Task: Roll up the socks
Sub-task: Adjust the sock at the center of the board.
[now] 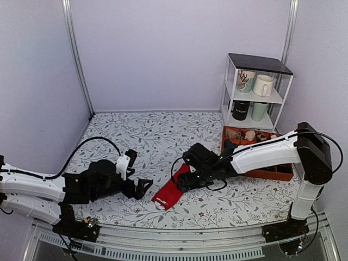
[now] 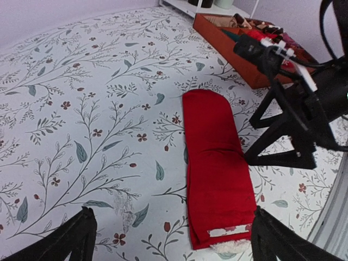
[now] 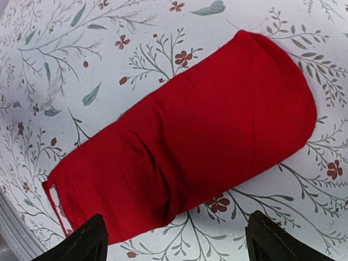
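- Top view: red socks (image 1: 171, 191) lie flat on the floral tablecloth (image 1: 136, 130), near the front edge, between the two arms.
- Only the top view shows the shelf (image 1: 227, 89) with four mugs; the right arm hides part of the orange bin (image 1: 272, 174) there.
- Left wrist and top views show the white mark (image 2: 225, 232) clearly, at the socks' near end.
- Left gripper (image 2: 174, 244): fingers spread wide, holding nothing, short of the socks' white-marked end.
- Right gripper (image 3: 182, 242): fingers apart, empty, with the socks lying across the view ahead of them. In the left wrist view it stands just beside the socks' edge; contact unclear.
- Count: one sock pile, two grippers, four mugs, one bin.
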Robot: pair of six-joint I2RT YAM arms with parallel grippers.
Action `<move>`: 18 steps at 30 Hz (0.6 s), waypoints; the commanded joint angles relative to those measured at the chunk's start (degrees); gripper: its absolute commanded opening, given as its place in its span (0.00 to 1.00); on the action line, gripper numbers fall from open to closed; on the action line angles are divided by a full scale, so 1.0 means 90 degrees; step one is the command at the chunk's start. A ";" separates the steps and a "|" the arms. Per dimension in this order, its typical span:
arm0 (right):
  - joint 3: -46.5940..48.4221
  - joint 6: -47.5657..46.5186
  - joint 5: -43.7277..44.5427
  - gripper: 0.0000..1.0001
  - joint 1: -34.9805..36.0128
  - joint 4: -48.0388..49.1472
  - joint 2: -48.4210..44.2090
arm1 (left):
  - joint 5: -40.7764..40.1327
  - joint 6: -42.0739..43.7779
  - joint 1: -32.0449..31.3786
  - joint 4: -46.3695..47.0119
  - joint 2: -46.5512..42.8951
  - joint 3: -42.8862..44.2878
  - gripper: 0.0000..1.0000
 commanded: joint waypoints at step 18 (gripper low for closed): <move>0.0859 -0.4550 0.1276 0.90 -0.0105 -0.0108 0.1671 | -0.0009 -0.0111 0.0069 -0.0125 -0.1092 -0.0609 1.00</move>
